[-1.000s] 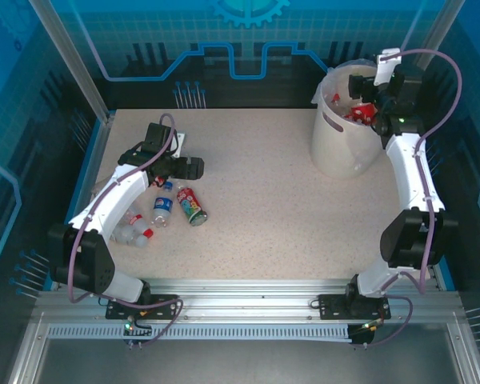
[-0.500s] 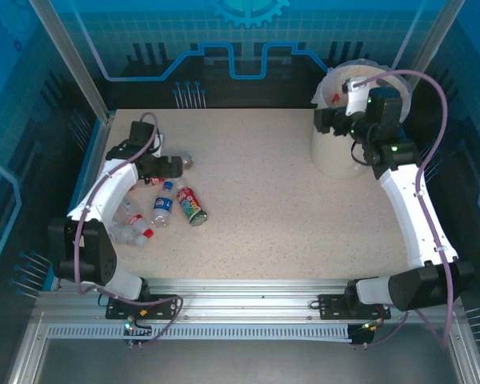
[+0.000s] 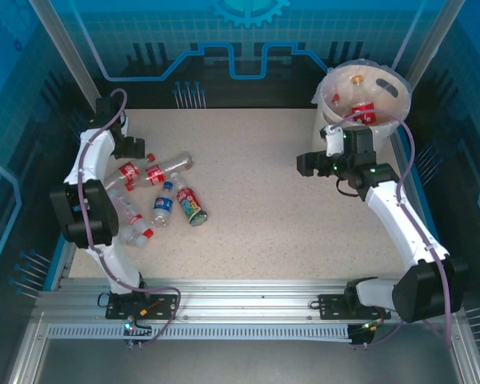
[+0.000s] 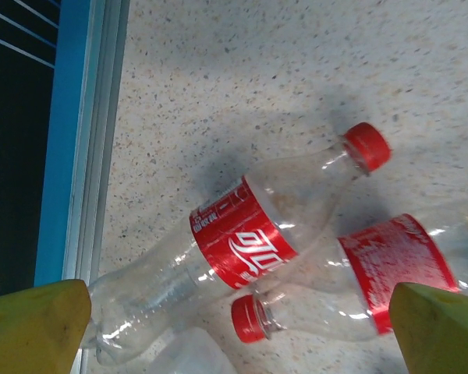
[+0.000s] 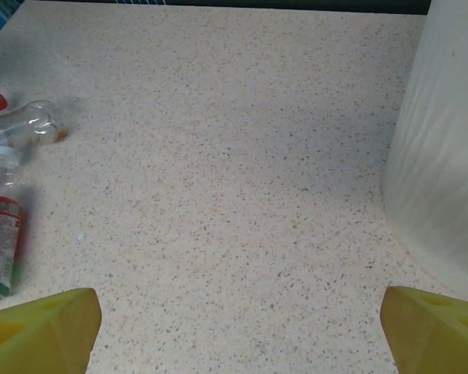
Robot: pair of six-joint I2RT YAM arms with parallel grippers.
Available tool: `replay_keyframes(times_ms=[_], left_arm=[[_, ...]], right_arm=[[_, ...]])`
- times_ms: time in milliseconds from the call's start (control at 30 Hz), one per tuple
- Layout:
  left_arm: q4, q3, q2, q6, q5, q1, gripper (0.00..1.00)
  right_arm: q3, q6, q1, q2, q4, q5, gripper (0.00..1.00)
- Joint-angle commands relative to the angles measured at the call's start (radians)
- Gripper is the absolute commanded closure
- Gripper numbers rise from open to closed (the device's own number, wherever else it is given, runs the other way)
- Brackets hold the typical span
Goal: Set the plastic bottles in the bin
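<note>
Overhead, bottles [image 3: 362, 110] inside bin [image 3: 390, 84], left wrist, red label [image 4: 246, 249] lettering

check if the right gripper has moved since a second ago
Yes. The right gripper was over the mouth of the bin; now it sits left of and below it in the top view, over the table.

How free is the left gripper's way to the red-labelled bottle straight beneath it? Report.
Probably free: the left gripper hangs open right above the red-labelled bottle, with nothing covering it. A second bottle lies close alongside and may crowd one finger.
</note>
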Motion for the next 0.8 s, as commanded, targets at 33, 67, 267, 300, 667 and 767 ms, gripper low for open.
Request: replay_keyframes(times_ms=[33, 67, 267, 300, 667, 767], left_arm=[[-0.069, 0.048, 0.059, 0.065, 0.005, 0.025, 0.01], [-0.080, 0.056, 0.071, 0.067, 0.011, 0.030, 0.01], [-0.099, 0.063, 0.138, 0.094, -0.002, 0.037, 0.01], [-0.098, 0.066, 0.148, 0.104, 0.000, 0.037, 0.01], [-0.058, 0.118, 0.268, 0.130, -0.089, 0.037, 0.08], [-0.056, 0.137, 0.310, 0.135, -0.080, 0.037, 0.10]], right_arm=[[-0.041, 0.000, -0.043, -0.076, -0.020, -0.110, 0.07], [-0.057, 0.004, -0.054, -0.086, -0.017, -0.130, 0.07], [-0.118, 0.018, -0.099, -0.118, -0.001, -0.160, 0.07], [-0.121, 0.020, -0.103, -0.121, 0.001, -0.164, 0.07], [-0.146, 0.022, -0.107, -0.156, -0.011, -0.150, 0.07], [-0.151, 0.016, -0.106, -0.172, -0.024, -0.134, 0.07]])
